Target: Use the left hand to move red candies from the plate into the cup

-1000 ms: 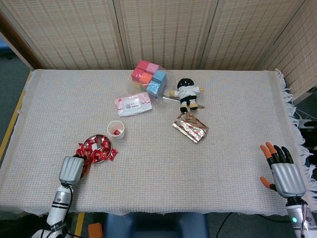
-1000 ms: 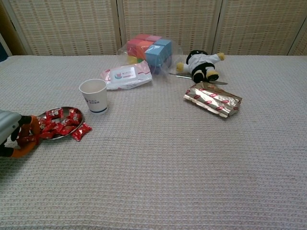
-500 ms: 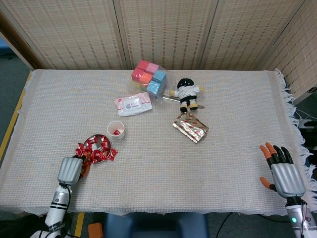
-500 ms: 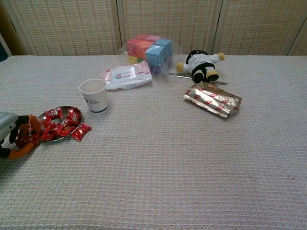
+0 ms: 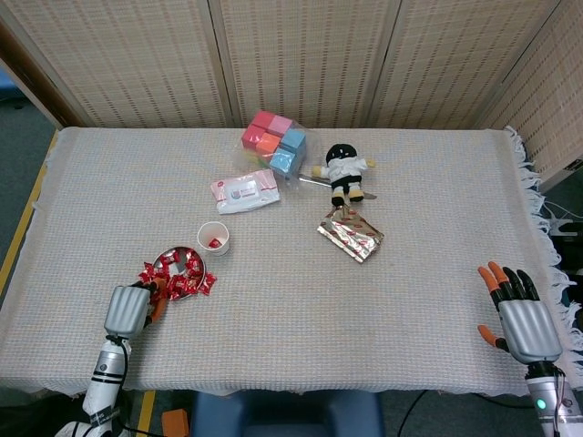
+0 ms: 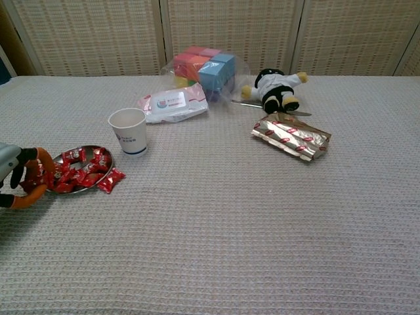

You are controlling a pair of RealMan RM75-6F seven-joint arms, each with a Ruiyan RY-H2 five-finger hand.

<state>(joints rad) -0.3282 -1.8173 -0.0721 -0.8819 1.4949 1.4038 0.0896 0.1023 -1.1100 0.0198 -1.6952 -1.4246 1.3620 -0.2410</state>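
Many red candies (image 5: 178, 272) lie heaped on the small round metal plate (image 5: 164, 259) in the lower left of the head view, with one spilled onto the counter (image 5: 291, 346) at the plate's right edge (image 6: 111, 178). One red candy shows at the bottom of the white paper cup (image 5: 214, 238), which stands upright just up and to the right of the plate, apart from it.

My left robot hand (image 5: 128, 310) sits at the plate's lower left edge, its orange-tipped fingers (image 6: 36, 172) curled inward. In the chest view, at the far left edge, those fingers close around something red right at the edge of the heap; I cannot tell whether it is a candy held in the grip or only candies lying against the fingers.

My right robot hand (image 5: 519, 314) is held in the air in the lower right of the head view, near the counter's fringed edge, palm down with fingers apart and holding nothing.

Toward the upper middle of the frame are a pack of wet wipes (image 5: 243, 191), a clear bag of colored blocks (image 5: 273, 143), a small plush doll (image 5: 342, 170) in black and white, and below the doll a shiny foil snack packet (image 5: 351, 236).
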